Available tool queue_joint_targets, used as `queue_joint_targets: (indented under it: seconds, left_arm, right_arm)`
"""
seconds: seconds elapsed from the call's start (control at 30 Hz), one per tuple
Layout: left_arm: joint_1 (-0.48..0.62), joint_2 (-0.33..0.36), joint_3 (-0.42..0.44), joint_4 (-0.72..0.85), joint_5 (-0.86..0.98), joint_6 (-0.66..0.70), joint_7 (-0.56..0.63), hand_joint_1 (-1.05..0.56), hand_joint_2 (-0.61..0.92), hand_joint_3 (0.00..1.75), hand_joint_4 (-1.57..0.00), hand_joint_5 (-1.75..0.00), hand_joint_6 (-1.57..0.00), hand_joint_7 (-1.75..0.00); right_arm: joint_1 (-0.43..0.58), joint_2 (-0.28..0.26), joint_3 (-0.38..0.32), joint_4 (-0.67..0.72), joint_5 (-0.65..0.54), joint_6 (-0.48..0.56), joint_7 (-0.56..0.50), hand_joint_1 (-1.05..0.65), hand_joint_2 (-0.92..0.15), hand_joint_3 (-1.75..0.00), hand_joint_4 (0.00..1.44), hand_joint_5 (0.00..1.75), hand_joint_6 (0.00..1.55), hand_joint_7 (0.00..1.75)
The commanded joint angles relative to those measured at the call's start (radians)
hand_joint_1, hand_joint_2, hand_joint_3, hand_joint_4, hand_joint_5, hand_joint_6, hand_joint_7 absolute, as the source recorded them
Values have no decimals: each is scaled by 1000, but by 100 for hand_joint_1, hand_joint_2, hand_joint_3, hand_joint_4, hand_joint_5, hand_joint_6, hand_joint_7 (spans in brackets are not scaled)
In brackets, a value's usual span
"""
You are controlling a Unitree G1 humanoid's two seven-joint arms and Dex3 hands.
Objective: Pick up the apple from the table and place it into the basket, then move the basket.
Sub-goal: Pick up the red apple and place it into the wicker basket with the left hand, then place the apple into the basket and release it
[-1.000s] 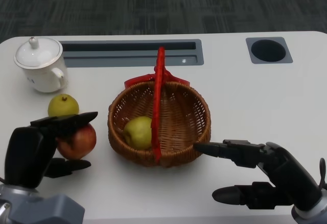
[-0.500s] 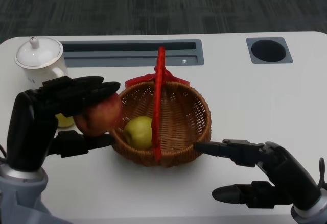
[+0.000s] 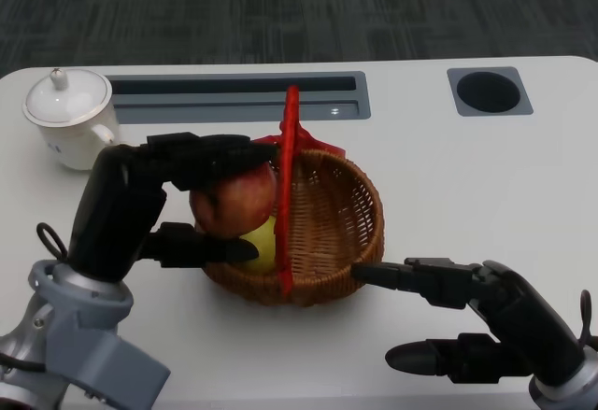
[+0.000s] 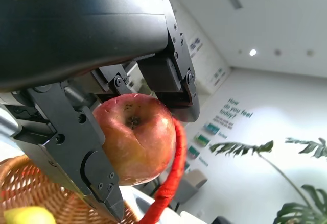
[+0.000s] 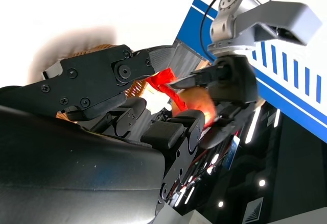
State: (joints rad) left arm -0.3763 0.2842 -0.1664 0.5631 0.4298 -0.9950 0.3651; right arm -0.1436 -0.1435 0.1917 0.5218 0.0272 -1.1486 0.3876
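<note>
At the far left of the desk (image 3: 467,176) a white teapot (image 3: 70,116) is seen, well apart from the work. Next comes the left hand (image 3: 154,209), by which the apple (image 3: 234,197) is pinched between upper fingers (image 3: 215,153) laid across its top and a thumb beneath it; in the left wrist view the apple (image 4: 135,137) is shown clamped between black pads, with the red handle (image 4: 171,183) just beside it. The apple is held in the air above the left part of the basket (image 3: 346,209), over the rim and just left of the upright red handle (image 3: 288,186). A yellow-green fruit (image 3: 263,242) is seen lying in the basket below it.

The coming move is judged to turn on this: the yellow-green fruit lies straight below the apple, with the handle close on its right, so a move past the handle to the open floor beyond is called for before release. The left forearm is raised steeply, with the hand reaching rightward.

At the right, the right hand (image 3: 467,321) is held low beside the basket, fingers spread and empty, 1 fingertip near the basket wall. It is the nearer hand for moving the basket afterwards.
</note>
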Motion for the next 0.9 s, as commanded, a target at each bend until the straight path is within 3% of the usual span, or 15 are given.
queue_joint_targets:
  seconds: [0.03, 0.33, 0.4, 0.53, 0.6, 0.73, 0.9]
  left_arm:
    - [-49, -8, 5, 83, -16, -12, -27, -3, 67, 1, -139, -5, -125, 0]
    - [-114, -26, 5, 242, 2, -22, -43, -3, 69, 0, -130, -2, -117, 0]
    - [-119, -12, -7, 254, 22, -15, -57, -15, 67, 0, -107, 0, -99, 0]
    - [-124, 27, -40, 282, 26, -18, -145, -50, 67, 1, -40, 0, -39, 0]
    - [-130, 42, -49, 305, 3, -39, -200, -61, 68, 1, -18, 0, -21, 0]
    - [-138, 61, -52, 335, -67, -60, -324, -79, 72, 2, -1, 0, -5, 0]
    - [-132, 68, -40, 333, -113, -75, -397, -84, 77, 2, -2, -1, -7, -2]
  right_arm:
    - [2, -7, -12, -4, -2, -8, -14, -41, -92, -6, 75, 1, 66, 1]
    - [21, -15, -6, -32, 9, 1, -11, -41, -92, -7, 74, 0, 66, 1]
    - [23, -14, -6, -36, 9, 1, -12, -41, -92, -7, 75, 0, 66, 1]
    - [24, -14, -9, -36, 5, -2, -16, -40, -92, -6, 76, 1, 67, 1]
    - [23, -16, -7, -35, 10, -2, -13, -40, -92, -5, 75, 0, 67, 1]
    - [25, -22, -1, -41, 20, 3, -8, -39, -92, -5, 74, 0, 66, 0]
    - [22, -32, 1, -46, 37, 1, -2, -39, -92, -5, 75, 0, 66, 0]
